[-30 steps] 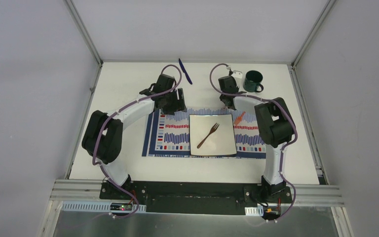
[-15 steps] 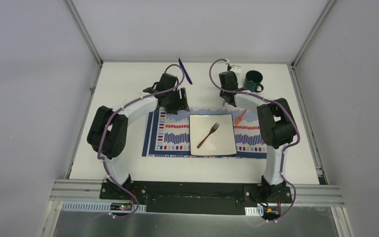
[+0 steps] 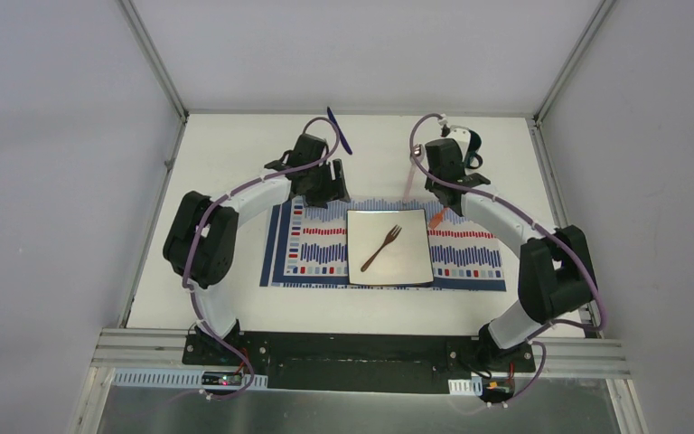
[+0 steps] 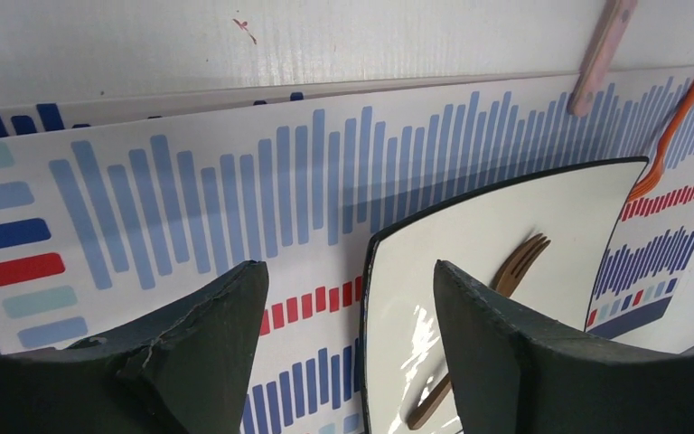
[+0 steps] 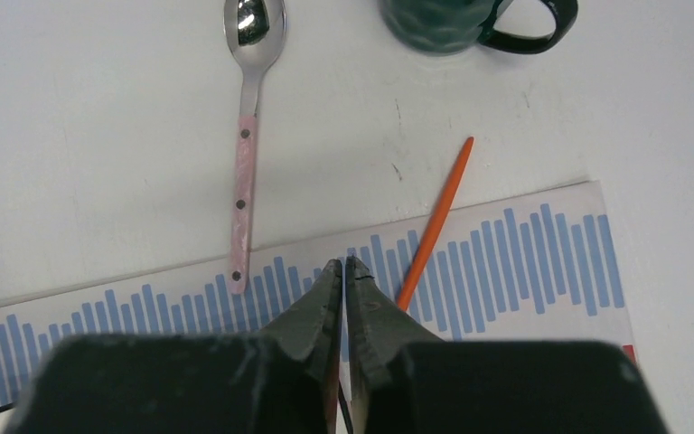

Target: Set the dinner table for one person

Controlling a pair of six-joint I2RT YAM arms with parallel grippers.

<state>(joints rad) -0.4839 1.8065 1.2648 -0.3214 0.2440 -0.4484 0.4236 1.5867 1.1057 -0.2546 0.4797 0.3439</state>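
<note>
Your left gripper [image 4: 345, 271] stands open above the placemat [image 3: 316, 253], upper left of the plate [image 3: 408, 264]. Your right gripper [image 5: 343, 265] is closed near the orange fork [image 5: 434, 221]. The white surface [image 3: 226, 163] fills the frame's middle, carrying everything.

A fork [image 3: 380, 248] lay diagonally on the plate [image 3: 411, 262], centred on the mat [image 3: 312, 253]. From the plate, a knife [image 3: 339, 131] lay on the table [image 3: 235, 181] at eleven o'clock, a mug [image 3: 477, 149] at one.

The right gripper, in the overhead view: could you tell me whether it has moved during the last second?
Yes. The right gripper has swung rightward, from left of the green mug to partly covering it.
</note>
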